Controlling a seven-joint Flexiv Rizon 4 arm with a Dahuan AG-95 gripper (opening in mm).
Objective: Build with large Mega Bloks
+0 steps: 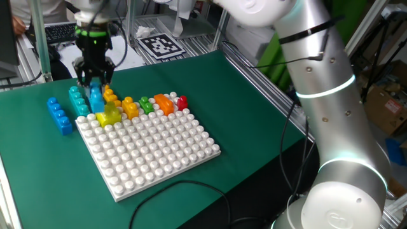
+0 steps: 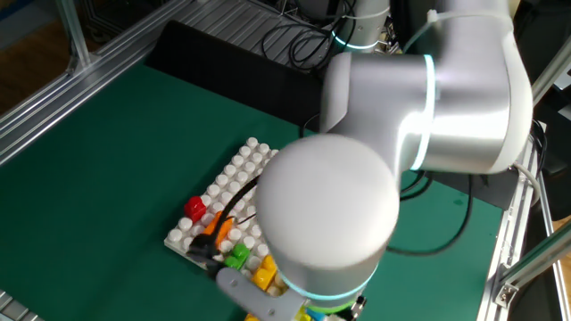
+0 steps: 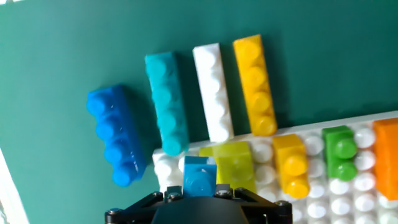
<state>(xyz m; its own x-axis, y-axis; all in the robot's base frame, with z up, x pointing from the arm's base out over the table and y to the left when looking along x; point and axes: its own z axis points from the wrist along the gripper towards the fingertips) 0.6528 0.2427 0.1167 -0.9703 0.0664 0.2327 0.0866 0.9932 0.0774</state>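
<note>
Pincer grips a light-blue brick above the white baseplate.

Seen from across the green counter in one fixed view, facing the arm's far end, baseplate at mid-distance. Shot from in front of the arm in the other, high, baseplate half blocked. Looked straight down from the hand, close, over baseplate edge and loose bricks, shared by all.
</note>
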